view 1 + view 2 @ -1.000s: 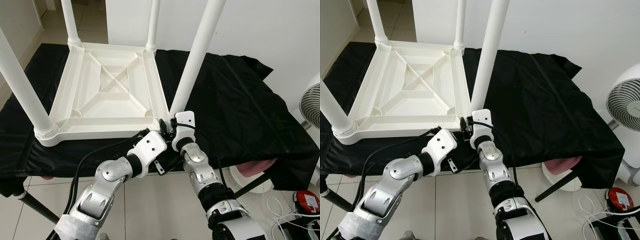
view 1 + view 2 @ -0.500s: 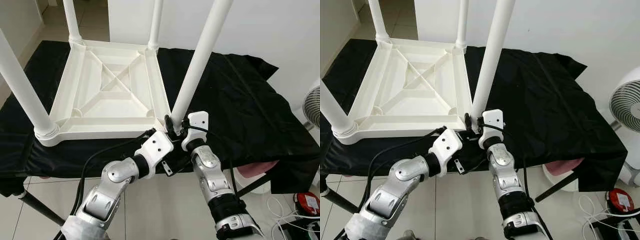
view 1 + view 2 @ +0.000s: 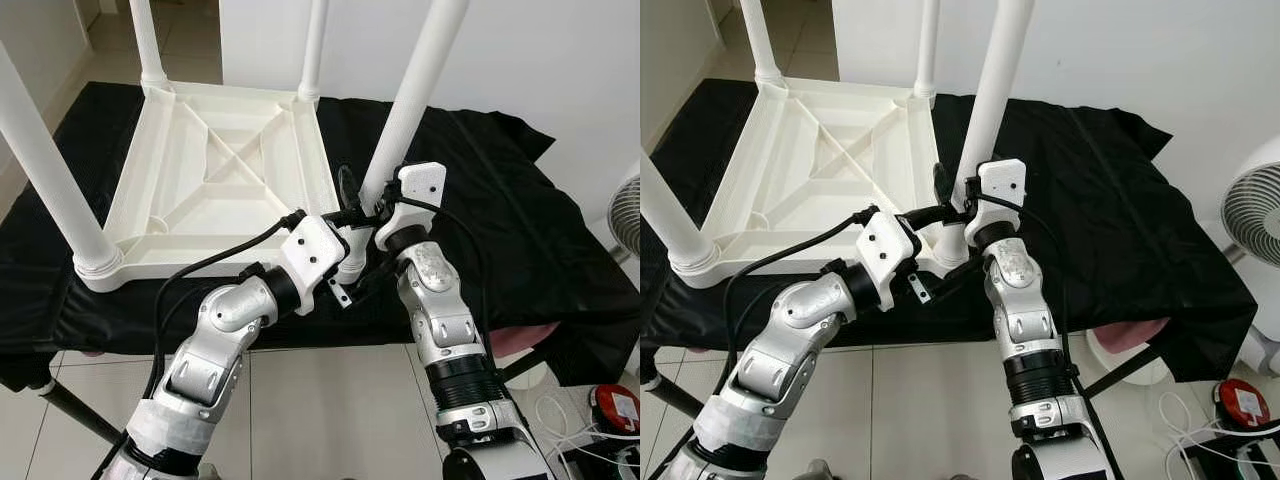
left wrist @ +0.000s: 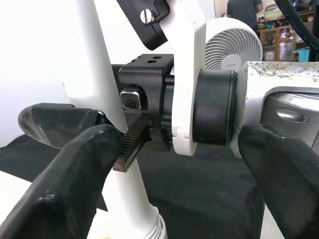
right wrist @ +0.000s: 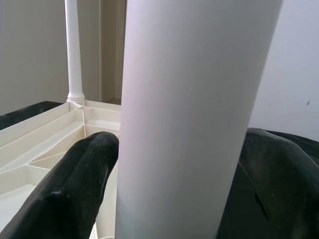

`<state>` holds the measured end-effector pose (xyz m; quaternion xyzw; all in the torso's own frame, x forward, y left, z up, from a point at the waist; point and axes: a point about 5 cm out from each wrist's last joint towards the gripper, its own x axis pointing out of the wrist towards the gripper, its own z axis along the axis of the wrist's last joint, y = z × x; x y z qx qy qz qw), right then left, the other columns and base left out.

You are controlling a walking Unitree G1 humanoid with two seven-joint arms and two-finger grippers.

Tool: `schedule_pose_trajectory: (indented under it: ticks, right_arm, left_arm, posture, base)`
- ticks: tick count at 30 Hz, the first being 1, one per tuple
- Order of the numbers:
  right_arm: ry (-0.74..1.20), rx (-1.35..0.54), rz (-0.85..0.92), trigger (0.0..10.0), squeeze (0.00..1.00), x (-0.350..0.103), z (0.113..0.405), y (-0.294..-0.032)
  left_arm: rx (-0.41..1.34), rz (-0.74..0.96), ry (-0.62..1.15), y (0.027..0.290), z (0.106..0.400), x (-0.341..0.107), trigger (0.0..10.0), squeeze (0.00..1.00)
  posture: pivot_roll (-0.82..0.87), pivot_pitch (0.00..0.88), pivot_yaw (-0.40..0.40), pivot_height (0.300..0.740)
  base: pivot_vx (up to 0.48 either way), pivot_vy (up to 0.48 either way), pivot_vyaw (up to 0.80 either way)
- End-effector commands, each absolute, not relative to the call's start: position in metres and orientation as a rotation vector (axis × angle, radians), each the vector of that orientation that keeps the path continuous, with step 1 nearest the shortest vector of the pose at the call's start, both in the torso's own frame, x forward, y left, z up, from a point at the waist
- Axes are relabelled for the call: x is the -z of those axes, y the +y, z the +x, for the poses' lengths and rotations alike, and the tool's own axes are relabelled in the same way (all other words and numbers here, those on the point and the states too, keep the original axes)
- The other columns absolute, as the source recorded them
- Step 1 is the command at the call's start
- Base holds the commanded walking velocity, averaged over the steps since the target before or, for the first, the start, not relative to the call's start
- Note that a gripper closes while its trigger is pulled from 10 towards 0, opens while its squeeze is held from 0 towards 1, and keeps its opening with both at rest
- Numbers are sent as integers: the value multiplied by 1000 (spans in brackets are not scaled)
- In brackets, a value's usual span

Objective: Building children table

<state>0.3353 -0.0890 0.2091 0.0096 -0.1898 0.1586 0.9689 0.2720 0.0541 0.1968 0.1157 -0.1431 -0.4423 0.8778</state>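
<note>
Table (image 3: 215,180), white plastic, lies upside down on a black cloth (image 3: 500,230), its legs pointing up, in the left eye view. The near right leg (image 3: 405,110) rises at about 1 o'clock from the picture's centre. The right gripper (image 3: 365,205) is at this leg, a little above its base, with one black finger on each side of it. The left gripper (image 3: 345,262) is just below, at the table corner where the leg stands, at 4 o'clock from the table's middle. A fan (image 3: 625,215) shows at 3 o'clock, at the edge.

In the right eye view the same scene appears: the right gripper (image 3: 958,205) is at the leg (image 3: 992,90), and the left gripper (image 3: 935,255) is beside the leg's base.

In the left wrist view the two black fingers (image 4: 65,184) of the left gripper stand well apart, so it is open. Between them are the white leg (image 4: 107,99) and the black body of the right gripper (image 4: 149,117).

In the right wrist view the white leg (image 5: 189,114) stands between the two black fingers (image 5: 75,189). They lie close along both its sides, but I cannot tell if they press it. Another leg (image 5: 75,55) stands at the far corner.
</note>
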Motion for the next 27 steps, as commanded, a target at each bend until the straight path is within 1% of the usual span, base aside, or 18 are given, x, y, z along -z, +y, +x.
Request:
schedule_pose_trajectory:
  ticks: [1,3,7,11,12,14,17,18,19,27]
  right_arm:
    - [-411,-427,15,10000,0,-206,323,-82]
    - [-409,-428,14,10000,0,-205,322,-82]
    - [-397,-452,-11,10000,0,-192,311,-88]
    - [-376,-441,-19,10000,0,-185,307,-94]
    - [-364,-432,-21,10000,0,-182,306,-98]
    - [-358,-428,-18,10000,0,-181,306,-99]
    - [-366,-423,2,10000,0,-183,307,-99]
    - [-366,-423,2,10000,0,-183,307,-99]
    - [-367,-418,13,10000,0,-184,309,-100]
    - [-360,-396,38,10000,0,-183,308,-103]
  left_arm:
    - [470,202,-198,114,304,-187,10000,0]
    - [469,202,-200,114,304,-187,10000,0]
    - [402,195,-207,131,307,-190,10000,0]
    - [401,177,-203,141,306,-191,10000,0]
    - [456,172,-205,142,300,-192,10000,0]
    - [508,164,-208,141,295,-192,10000,0]
    - [616,194,-196,134,285,-189,10000,0]
    - [616,194,-196,134,285,-189,10000,0]
    - [684,215,-183,130,279,-185,10000,0]
    - [735,227,-136,131,275,-177,10000,0]
  posture:
    - [55,2,-115,740]
    - [55,2,-115,740]
    - [53,14,-115,740]
    - [47,31,-108,740]
    - [42,35,-105,740]
    - [42,35,-105,740]
    - [42,43,-104,740]
    - [42,43,-104,740]
    - [43,44,-106,740]
    - [44,44,-106,740]
  base:
    - [0,0,0]
    - [0,0,0]
    - [0,0,0]
    - [0,0,0]
    - [0,0,0]
    - [0,0,0]
    - [0,0,0]
    - [0,0,0]
    - [0,0,0]
    - [0,0,0]
